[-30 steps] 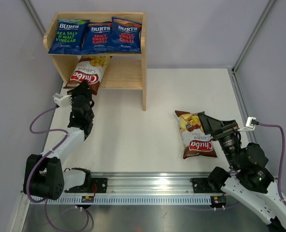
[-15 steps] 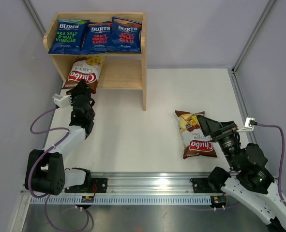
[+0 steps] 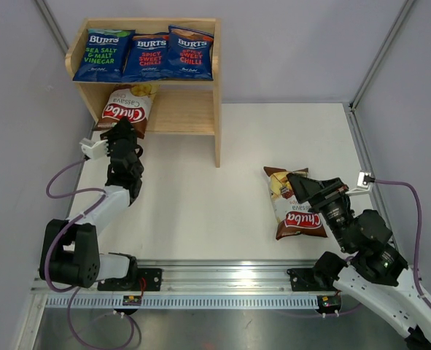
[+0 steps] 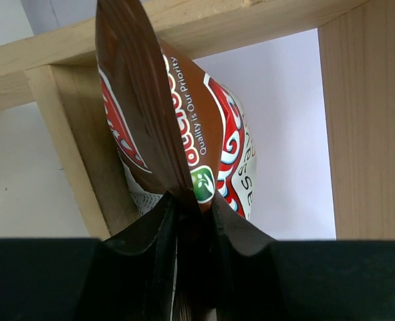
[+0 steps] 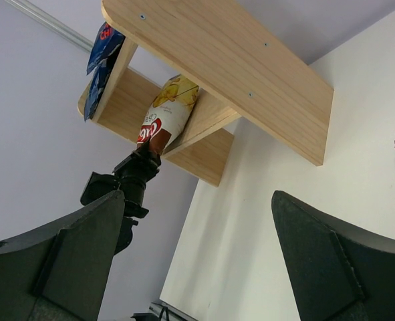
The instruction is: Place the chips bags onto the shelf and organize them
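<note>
Chuba bag (image 3: 126, 108) entering the shelf's (image 3: 216, 87) lower tier — snag risk
Left gripper (image 3: 120, 130) clamps its seam; the bag may catch the side panel (image 4: 77, 147). Right gripper (image 3: 303, 187) gapes above the second bag (image 3: 303, 222) on the table (image 3: 237, 146).

White table (image 3: 200, 208) bearing the wooden shelf (image 3: 189, 117) at its far left corner and, well right of that shelf and nearer, one Chuba bag (image 3: 295, 204) lying flat.

The left arm reaches to the shelf (image 3: 216, 124); the left gripper (image 3: 120, 127) sits at its lower opening, jaws clamped on a brown chips bag (image 3: 125, 108). The right gripper (image 3: 301, 184) hangs well right of the shelf, jaws wide apart.
</note>
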`<action>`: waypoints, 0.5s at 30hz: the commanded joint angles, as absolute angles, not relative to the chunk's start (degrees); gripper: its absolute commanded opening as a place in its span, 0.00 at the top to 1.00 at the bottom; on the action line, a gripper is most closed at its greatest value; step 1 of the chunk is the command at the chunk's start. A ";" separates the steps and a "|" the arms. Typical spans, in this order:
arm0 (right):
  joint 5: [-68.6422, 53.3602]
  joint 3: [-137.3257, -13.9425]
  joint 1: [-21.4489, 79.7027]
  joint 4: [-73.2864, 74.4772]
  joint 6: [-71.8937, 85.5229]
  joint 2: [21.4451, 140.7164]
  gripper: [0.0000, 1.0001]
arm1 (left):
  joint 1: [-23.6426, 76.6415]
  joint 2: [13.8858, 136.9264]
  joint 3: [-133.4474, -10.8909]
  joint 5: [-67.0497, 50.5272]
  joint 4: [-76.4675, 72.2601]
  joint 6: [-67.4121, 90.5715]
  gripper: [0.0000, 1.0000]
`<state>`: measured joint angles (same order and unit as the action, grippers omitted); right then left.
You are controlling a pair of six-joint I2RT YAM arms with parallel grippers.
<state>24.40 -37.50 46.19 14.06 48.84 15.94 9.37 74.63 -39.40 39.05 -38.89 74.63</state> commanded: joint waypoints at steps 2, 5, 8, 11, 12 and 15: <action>22.94 -38.32 46.58 12.74 49.22 17.40 0.01 | 8.79 76.55 -42.36 39.90 -39.90 72.42 0.74; 22.33 -39.02 46.50 14.15 48.26 18.89 0.01 | 8.70 77.17 -42.19 39.38 -40.51 73.21 0.70; 21.45 -39.37 46.49 15.20 46.94 20.30 0.01 | 8.70 77.34 -41.66 38.33 -40.78 73.39 0.61; 19.87 -40.16 46.41 16.52 45.79 22.41 0.01 | 8.70 77.70 -41.40 37.88 -41.31 73.30 0.56; 19.60 -40.34 46.58 16.78 45.62 23.28 0.01 | 8.70 77.70 -41.14 37.88 -41.74 73.21 0.51; 18.46 -40.52 46.50 17.22 45.00 24.25 0.01 | 8.70 76.47 -40.96 37.53 -41.75 71.64 0.39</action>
<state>20.21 -38.02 46.19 16.64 47.03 23.18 9.04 77.34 -40.27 37.50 -38.96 73.76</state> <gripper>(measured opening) 0.993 0.585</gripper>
